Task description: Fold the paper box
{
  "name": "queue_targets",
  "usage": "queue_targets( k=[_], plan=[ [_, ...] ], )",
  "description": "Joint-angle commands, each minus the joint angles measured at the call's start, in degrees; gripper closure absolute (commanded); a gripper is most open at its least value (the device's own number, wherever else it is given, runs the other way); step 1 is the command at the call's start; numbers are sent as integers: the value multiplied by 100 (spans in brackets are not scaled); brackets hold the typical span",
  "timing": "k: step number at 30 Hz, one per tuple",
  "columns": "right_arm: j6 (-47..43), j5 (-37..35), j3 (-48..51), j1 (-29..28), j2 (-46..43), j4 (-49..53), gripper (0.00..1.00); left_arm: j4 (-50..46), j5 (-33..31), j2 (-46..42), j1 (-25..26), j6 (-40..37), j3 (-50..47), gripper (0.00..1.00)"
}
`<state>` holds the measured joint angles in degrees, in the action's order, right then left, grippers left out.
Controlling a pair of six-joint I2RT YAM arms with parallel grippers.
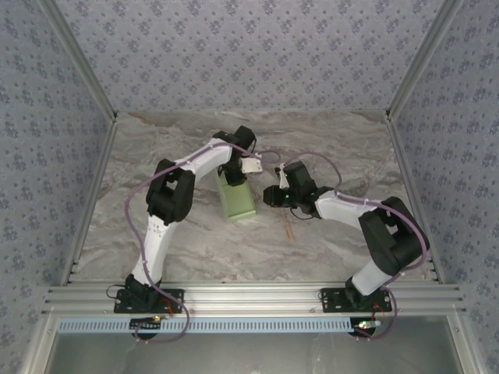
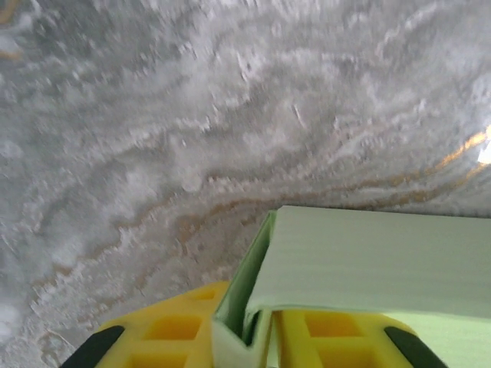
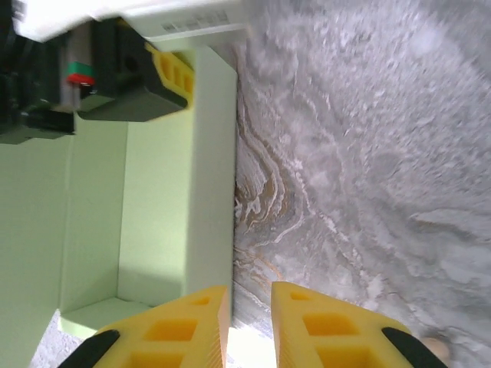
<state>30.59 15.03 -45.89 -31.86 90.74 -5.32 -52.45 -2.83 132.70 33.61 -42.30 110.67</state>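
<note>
**Box standing up on the table, left claw astride its far wall**

Paper box (image 1: 238, 201): pale green card, walls raised, open top. It sits on the marble-patterned table (image 1: 343, 148) a little left of centre, between the two arms, with its long side running roughly near to far.

Left gripper (image 1: 238, 178): reaches over the far end of the box. In the left wrist view the gripper (image 2: 253, 307) has a raised green wall of the box (image 2: 383, 261) standing in the gap between its two yellow fingers (image 2: 176, 330). The card there is doubled into a narrow V. The fingers sit close on either side, but whether they press the card or only straddle it cannot be told.

Right gripper (image 1: 269, 195): low over the table, just beside the right side of the box. In the right wrist view its fingers (image 3: 330, 330) stand a narrow gap apart (image 3: 252, 290), with nothing seen gripped between them. One finger shows in front of the outer edge of the box's long wall (image 3: 153, 199); the other is over bare table. The same view shows the left gripper (image 3: 173, 73) at the box's far end.

Thin tan stick (image 1: 289, 226): flat on the table, near the right gripper, apart from the box.
</note>
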Motion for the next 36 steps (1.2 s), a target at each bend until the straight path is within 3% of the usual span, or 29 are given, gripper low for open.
queue_targets(
  k=[1, 10, 18, 22, 29, 36],
  plan=[
    [-235, -449, 98, 56, -225, 347, 76, -131, 226, 58, -15, -26, 348, 72],
    [-478, -654, 35, 136, -353, 645, 76, -278, 660, -234, -104, 134, 428, 53],
    [-603, -481, -109, 254, -267, 700, 75, -166, 1217, -549, -251, 451, 520, 45],
    [-841, -331, -691, 96, 229, 1000, 73, 82, 1469, -906, -334, 860, 520, 41],
    [-818, -311, -1255, -215, 1052, 1014, 75, 1236, 1658, -2300, -602, 2242, -564, 38],
    [-790, -211, -1306, -429, 1324, 1004, 78, 2172, 646, -4256, -799, 4501, -2567, 35]
  ],
)
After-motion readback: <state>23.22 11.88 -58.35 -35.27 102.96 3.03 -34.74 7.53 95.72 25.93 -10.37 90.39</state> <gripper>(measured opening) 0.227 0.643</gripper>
